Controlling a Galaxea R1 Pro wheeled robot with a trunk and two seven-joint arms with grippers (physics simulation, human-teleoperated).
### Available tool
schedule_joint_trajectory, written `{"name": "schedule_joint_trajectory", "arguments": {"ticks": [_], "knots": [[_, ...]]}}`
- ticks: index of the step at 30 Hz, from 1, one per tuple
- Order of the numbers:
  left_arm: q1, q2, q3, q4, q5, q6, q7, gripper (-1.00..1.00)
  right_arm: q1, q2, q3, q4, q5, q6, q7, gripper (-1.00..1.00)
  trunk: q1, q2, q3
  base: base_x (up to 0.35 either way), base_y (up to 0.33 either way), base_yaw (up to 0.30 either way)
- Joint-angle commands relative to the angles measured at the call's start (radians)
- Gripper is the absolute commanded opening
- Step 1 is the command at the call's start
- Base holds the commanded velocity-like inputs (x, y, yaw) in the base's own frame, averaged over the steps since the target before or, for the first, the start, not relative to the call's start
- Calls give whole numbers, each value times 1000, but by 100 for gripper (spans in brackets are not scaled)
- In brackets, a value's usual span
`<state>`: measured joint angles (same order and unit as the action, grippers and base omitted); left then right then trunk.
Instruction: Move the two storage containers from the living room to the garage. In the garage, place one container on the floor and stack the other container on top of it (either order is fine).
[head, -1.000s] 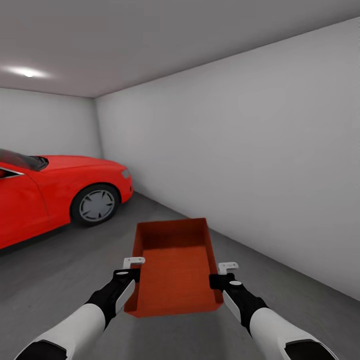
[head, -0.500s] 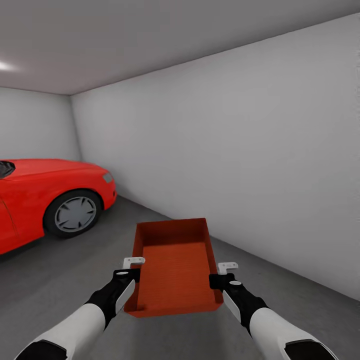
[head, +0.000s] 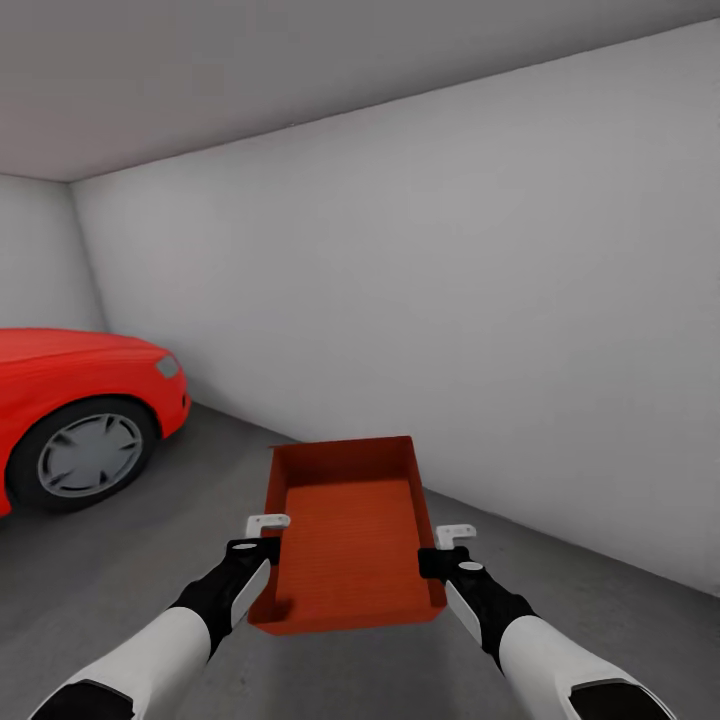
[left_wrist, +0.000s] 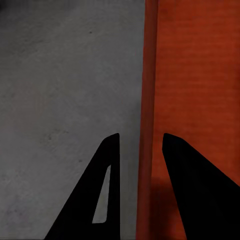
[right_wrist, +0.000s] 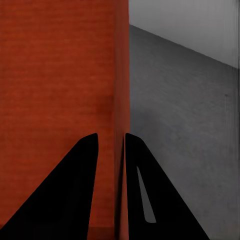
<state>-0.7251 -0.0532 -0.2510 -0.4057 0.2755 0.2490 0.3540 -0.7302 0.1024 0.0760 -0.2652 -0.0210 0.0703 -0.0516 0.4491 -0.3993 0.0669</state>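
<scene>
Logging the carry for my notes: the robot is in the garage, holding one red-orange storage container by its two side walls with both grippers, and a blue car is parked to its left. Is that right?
Not quite: the car is red, not blue, as the head view shows. The rest holds: the storage container is held with the left gripper on one side wall and the right gripper on the other.

Evenly, softly lit; no glare, sharp throughout; faint shading under the red car (head: 80, 420); slightly grainy wrist views.

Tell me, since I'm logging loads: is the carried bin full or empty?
Empty: the storage container shows only its bare ribbed bottom in the head view.
</scene>
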Motion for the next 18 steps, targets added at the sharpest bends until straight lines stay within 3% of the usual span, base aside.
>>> {"name": "schedule_joint_trajectory", "arguments": {"ticks": [1, 6, 18], "knots": [[0, 3, -11, -5, -2, -76, 16, -100, 0, -1, 5, 1, -13, 6, -14, -100, 1, -1, 0, 321, 162, -245], [0, 3, -11, -5, -2, -76, 16, -100, 0, -2, 5, 1, -13, 6, -14, -100, 1, -1, 0, 321, 162, -158], [0, 3, -11, -6, -2, -77, 16, -100, 0, -3, 4, 1, -14, 6, -14, -100, 1, -1, 0, 321, 163, -19]]}}
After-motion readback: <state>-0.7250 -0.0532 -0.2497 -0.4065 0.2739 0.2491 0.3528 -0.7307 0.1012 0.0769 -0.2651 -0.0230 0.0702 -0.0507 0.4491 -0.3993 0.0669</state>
